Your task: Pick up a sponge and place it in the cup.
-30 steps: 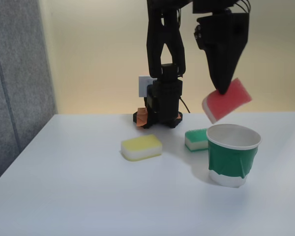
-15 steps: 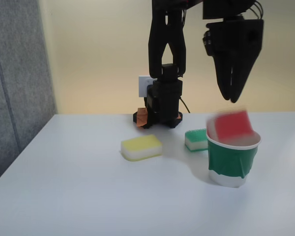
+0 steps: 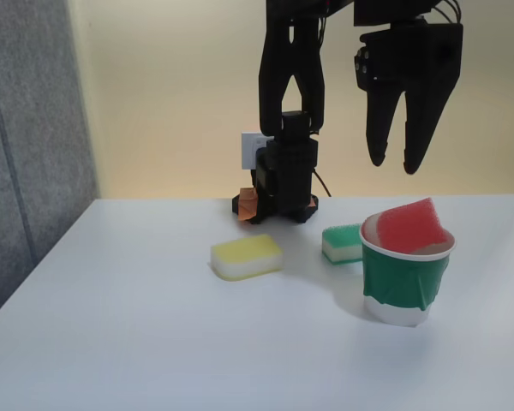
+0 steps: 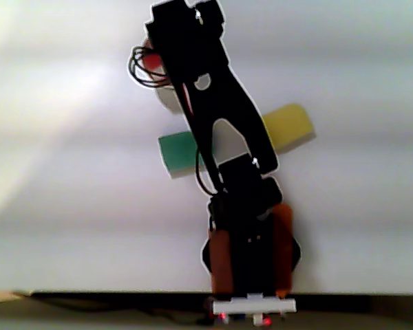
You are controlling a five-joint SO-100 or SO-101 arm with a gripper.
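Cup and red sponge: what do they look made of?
The cup looks like paper: matte green wall with creases, thin white rim, white base band. The red sponge, sitting tilted in its mouth, shows a rough, dull red face like scouring fibre; its underside is hidden inside the cup, so I cannot tell what is beneath.

Black arm (image 3: pixel 291 77), tapered pincer (image 3: pixel 394 163), orange base clamps (image 4: pixel 224 258)

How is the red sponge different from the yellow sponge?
The red sponge sits in the green cup, while the yellow sponge lies on the table. The red sponge is tilted and pokes above the cup's rim; the yellow sponge lies flat. Their tops differ in colour, red and yellow. Both are small and rectangular, and the gripper touches neither.
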